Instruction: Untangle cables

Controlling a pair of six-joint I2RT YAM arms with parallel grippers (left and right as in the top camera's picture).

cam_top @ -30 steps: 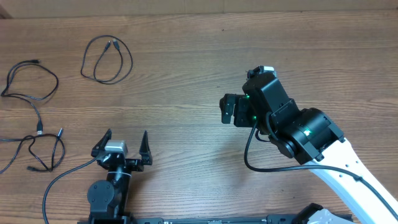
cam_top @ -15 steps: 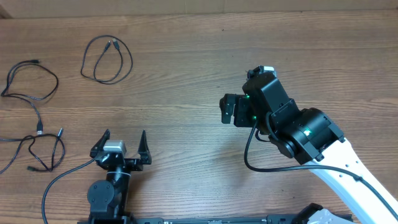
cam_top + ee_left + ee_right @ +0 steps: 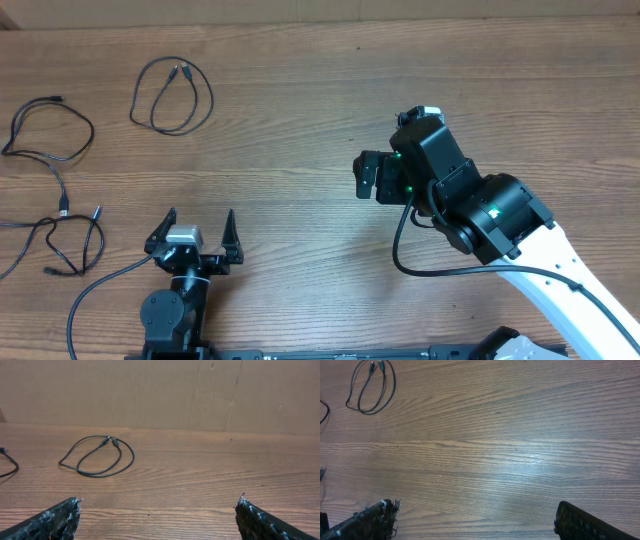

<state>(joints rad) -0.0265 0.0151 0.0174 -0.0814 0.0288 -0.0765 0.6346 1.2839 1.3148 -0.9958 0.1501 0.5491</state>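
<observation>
Nothing has shifted since a second ago, neither arms nor cords. The left gripper (image 3: 202, 218) hangs well above the near edge of the table (image 3: 300, 90) with its jaws spread wide and nothing between them. The right gripper (image 3: 361, 176) hangs over bare wood near the middle, equally wide and empty, facing down and forward. All the cables lie well apart from both grippers. The looped cable (image 3: 212, 100) lies alone ahead of the left gripper. The second cable (image 3: 91, 128) curls further left, and the third cable (image 3: 100, 240) lies just below it at the table's left edge. Whether those two touch I cannot tell.
</observation>
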